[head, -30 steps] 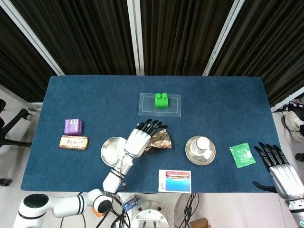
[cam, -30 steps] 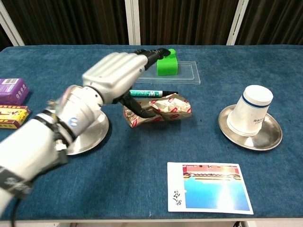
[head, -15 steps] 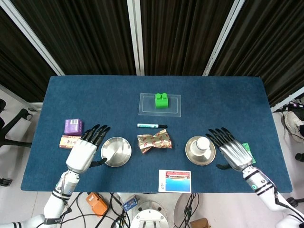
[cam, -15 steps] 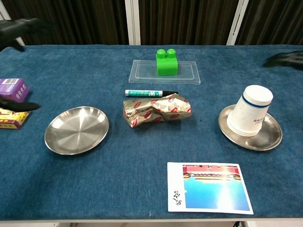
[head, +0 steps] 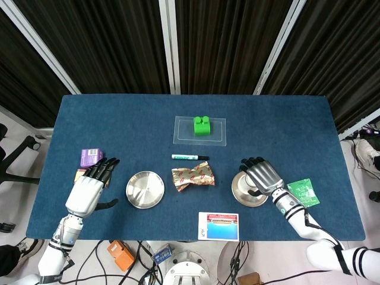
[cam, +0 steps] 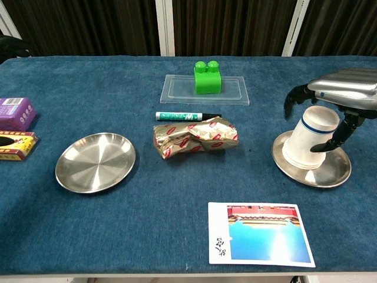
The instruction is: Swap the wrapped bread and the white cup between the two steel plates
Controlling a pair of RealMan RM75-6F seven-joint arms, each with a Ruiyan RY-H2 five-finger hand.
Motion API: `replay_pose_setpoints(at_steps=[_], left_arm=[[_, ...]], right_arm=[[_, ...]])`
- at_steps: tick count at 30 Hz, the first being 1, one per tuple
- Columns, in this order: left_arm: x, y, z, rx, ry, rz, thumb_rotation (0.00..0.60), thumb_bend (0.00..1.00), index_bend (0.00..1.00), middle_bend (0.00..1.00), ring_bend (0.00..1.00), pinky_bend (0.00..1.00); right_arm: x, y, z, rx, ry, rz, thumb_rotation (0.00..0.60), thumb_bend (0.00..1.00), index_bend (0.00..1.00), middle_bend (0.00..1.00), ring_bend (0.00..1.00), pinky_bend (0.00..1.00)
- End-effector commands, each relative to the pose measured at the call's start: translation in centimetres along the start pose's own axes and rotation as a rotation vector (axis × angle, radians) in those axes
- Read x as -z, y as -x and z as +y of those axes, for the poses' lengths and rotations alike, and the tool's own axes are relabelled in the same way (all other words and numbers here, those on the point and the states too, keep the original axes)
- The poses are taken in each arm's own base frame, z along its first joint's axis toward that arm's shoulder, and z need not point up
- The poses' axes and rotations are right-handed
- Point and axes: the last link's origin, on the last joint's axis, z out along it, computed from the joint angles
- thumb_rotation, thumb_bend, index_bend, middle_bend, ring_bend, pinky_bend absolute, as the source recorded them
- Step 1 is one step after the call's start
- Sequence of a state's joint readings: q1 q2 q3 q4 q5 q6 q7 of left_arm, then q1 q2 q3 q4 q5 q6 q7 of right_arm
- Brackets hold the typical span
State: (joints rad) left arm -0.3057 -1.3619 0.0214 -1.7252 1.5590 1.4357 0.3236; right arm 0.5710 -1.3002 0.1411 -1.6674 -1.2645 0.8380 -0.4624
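Note:
The wrapped bread lies on the blue cloth between the two steel plates, touching neither. The left plate has nothing on it. The white cup stands upside down on the right plate. My right hand hovers right over the cup, fingers curved down on both sides of it; the head view hides the cup under the hand. My left hand is left of the empty plate, fingers spread, holding nothing.
A green block sits on a clear tray at the back. A marker lies just behind the bread. A photo card is near the front edge. A purple box and a yellow box are far left, a green packet far right.
My right hand has moved left and now sits over the cup with its fingers curved around it. My left hand has drawn back further left, away from the empty plate.

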Motion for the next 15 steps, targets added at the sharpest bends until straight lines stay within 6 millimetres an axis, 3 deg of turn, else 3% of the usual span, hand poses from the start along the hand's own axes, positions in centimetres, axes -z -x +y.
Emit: replay_pose_setpoints(at_steps=[1,5,10,15], left_arm=[[0.0,0.0,0.0,0.002,-0.001,-0.003,0.6,0.03,0.01,0.09,0.09,0.25],[0.0,0.0,0.0,0.006,-0.001,-0.007,0.6,0.03,0.01,0.09,0.09,0.25],[0.0,-0.3,-0.1,0.007,-0.004,-0.001,0.6,0.03,0.01,0.09,0.09,0.25],[0.4,-0.8,-0.4,0.009,-0.017,0.015,0.6,0.03,0.0,0.09,0.09,0.25]], right_arm=[[0.1,0.1,0.3,0.014,0.012,-0.009,0.6,0.36,0.62,0.47,0.48,0.54],[0.1,0.0,0.7,0.017,0.03,-0.01,0.6,0.36,0.64,0.49,0.5,0.57],[0.2,-0.3,0.8,0.006,0.039,0.016,0.6,0.37,0.74,0.58,0.6,0.68],[2.0,-2.8,0.4,0.007,0.024,0.155,0.6,0.37,0.77,0.61,0.63,0.71]])
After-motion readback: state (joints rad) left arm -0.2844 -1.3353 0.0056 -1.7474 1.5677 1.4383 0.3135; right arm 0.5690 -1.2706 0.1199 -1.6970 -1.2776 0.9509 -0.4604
